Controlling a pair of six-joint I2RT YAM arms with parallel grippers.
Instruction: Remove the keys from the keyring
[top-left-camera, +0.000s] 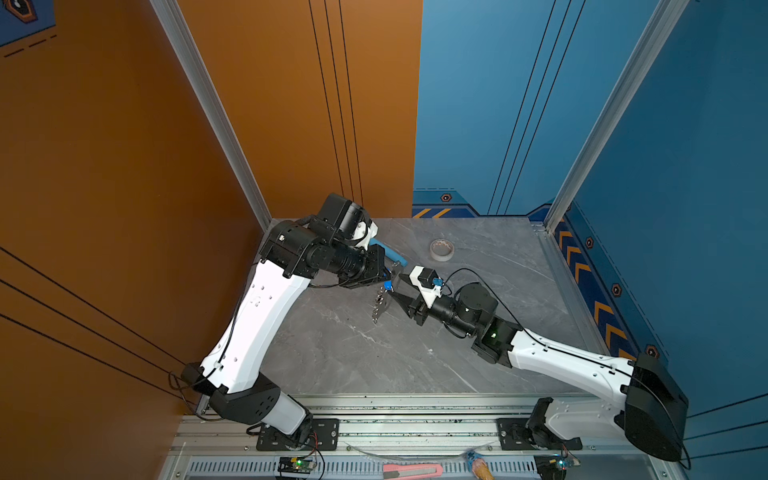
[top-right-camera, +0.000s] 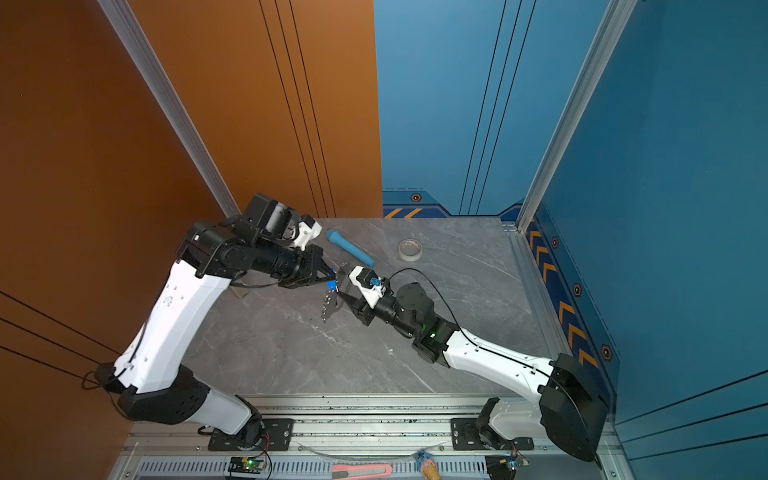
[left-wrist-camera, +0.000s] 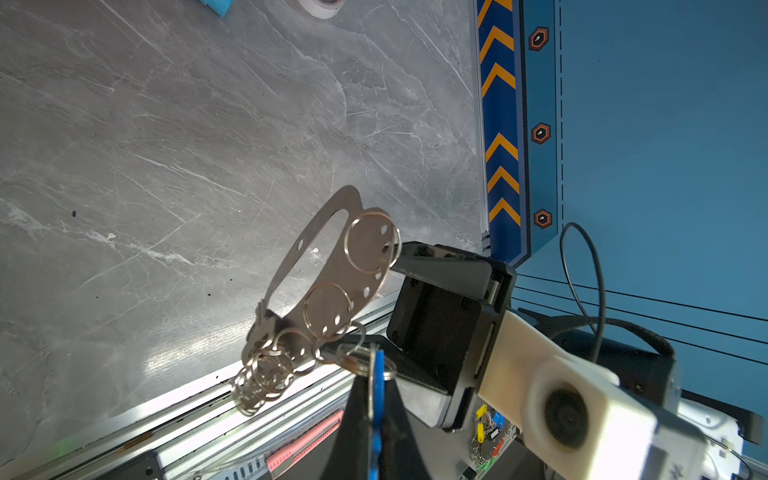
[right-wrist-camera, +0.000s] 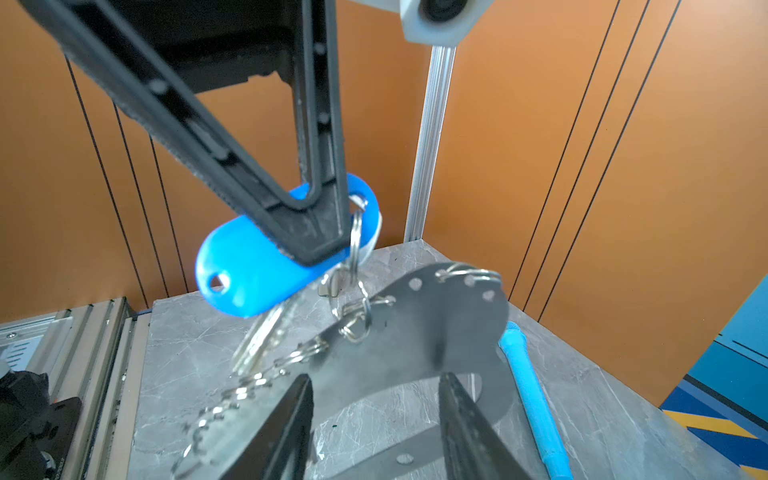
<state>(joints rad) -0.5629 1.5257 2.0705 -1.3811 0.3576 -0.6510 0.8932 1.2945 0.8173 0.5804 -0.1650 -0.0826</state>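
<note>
My left gripper (top-left-camera: 388, 279) (left-wrist-camera: 376, 376) is shut on the blue plastic tag (right-wrist-camera: 249, 270) (top-left-camera: 387, 286) of the keys (right-wrist-camera: 266, 332), holding them above the table. Below the tag, linked by wire rings, hangs the keyring (top-left-camera: 381, 305) (top-right-camera: 330, 305) (left-wrist-camera: 332, 257), a flat silver-grey plate with an oval cut-out. A chain of small rings dangles from its lower end. My right gripper (top-left-camera: 397, 287) (right-wrist-camera: 376, 378) stands open on the plate's right side. Its two fingers are spread on either side of the cut-out edge (right-wrist-camera: 436, 316), gripping nothing.
A long blue tube (top-right-camera: 351, 248) lies on the grey marble table (top-left-camera: 374, 357) behind the grippers. A whitish tape roll (top-left-camera: 441, 249) sits further right. A pink utility knife (top-left-camera: 411, 469) lies on the front rail. Orange and blue walls enclose the table.
</note>
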